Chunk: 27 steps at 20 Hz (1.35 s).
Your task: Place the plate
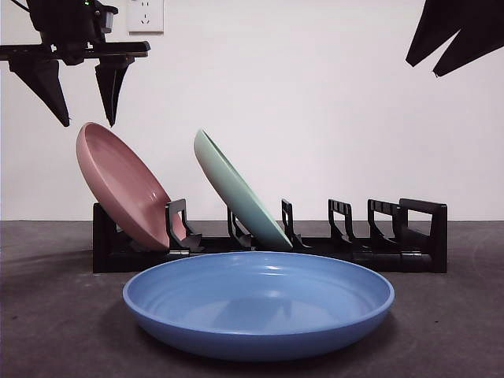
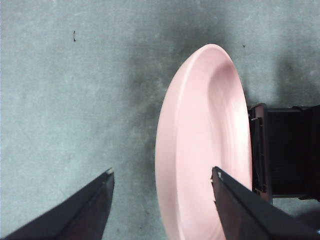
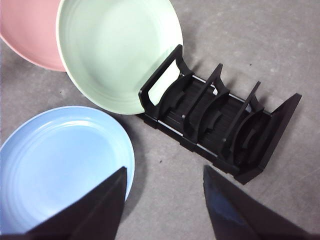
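Note:
A blue plate lies flat on the table in front of a black dish rack. A pink plate leans in the rack's leftmost slot and a green plate in the third slot. My left gripper is open and empty, hovering just above the pink plate's upper rim. My right gripper is open and empty, high at the upper right. In the right wrist view it hangs above the blue plate, the green plate and the rack.
The rack has several free slots to the right of the green plate. A white wall with a socket stands behind. Dark grey table surrounds the blue plate.

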Available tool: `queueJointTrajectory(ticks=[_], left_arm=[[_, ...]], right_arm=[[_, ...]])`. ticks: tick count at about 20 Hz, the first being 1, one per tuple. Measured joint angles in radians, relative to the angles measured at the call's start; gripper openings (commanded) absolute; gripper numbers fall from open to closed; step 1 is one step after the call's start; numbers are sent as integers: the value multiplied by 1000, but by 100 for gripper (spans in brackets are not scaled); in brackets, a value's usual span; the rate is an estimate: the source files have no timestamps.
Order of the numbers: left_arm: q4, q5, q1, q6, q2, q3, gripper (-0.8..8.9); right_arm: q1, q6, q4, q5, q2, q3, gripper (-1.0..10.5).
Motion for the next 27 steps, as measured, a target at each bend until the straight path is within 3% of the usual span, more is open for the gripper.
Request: queueJointTrajectory(ticks=[6, 9, 11, 22, 27], left_arm=[[-2, 0, 0, 7, 33, 2, 296], [2, -1, 1, 8, 35, 2, 74], [2, -1, 1, 8, 35, 2, 15], [-73, -27, 3, 20, 35, 97, 15], [-181, -129, 2, 61, 35, 231, 15]], right_arm=[[0, 0, 0, 0, 0, 0, 241], [0, 0, -3, 0, 0, 0, 241], [0, 0, -13, 0, 0, 0, 241], [0, 0, -30, 0, 0, 0, 241], [0, 0, -39, 0, 0, 0, 241]])
